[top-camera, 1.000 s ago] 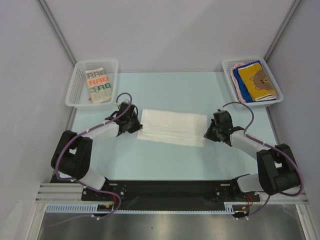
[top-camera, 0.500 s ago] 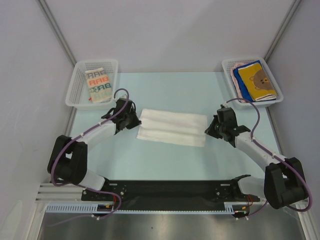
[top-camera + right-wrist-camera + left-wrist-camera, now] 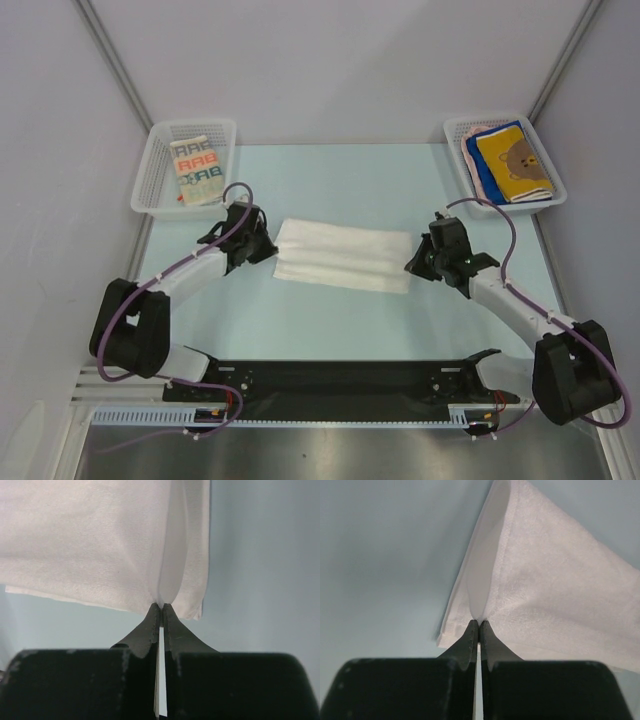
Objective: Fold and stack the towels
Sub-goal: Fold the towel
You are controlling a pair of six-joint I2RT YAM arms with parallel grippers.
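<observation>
Now your two arms pinch the white towel (image 3: 345,255) at both ends.
Your left fingers (image 3: 469,642) are closed tight on its left edge, and your right fingers (image 3: 173,630) are closed tight on its right edge. The towel lies folded in the middle of the counter (image 3: 330,180), with baskets (image 3: 148,195) at the far corners.
</observation>
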